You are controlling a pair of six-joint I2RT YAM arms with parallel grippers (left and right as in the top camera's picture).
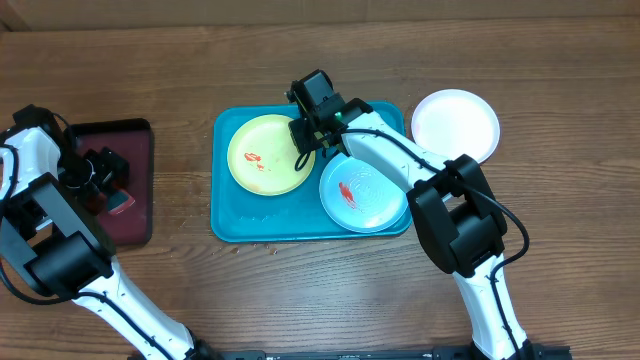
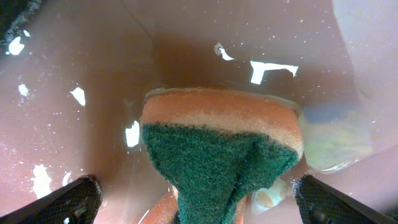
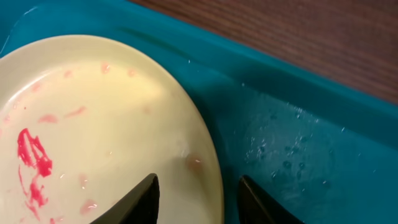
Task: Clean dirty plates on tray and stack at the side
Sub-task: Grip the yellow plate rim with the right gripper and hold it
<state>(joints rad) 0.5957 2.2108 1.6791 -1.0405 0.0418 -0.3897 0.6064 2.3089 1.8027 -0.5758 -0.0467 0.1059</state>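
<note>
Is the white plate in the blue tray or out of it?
Out. The white plate lies on the wooden table right of the tray, outside its rim; the yellow plate and blue plate lie inside.

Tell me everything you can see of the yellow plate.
The yellow plate is small, round, glossy, plastic-looking, pale yellow-green. It lies flat in the left half of the blue tray, with red smears and faint pink streaks on its face. The right gripper has one finger over its right rim, one over the tray.

Plastic ware on a matt wood-grain table (image 1: 560, 60).
Turquoise tray (image 3: 298, 143) glossy, beaded with droplets; yellow-green plate (image 3: 112, 112) smooth plastic; sponge (image 2: 217, 155) rough green fibre over orange foam; maroon tray (image 2: 81, 56) shiny.
</note>
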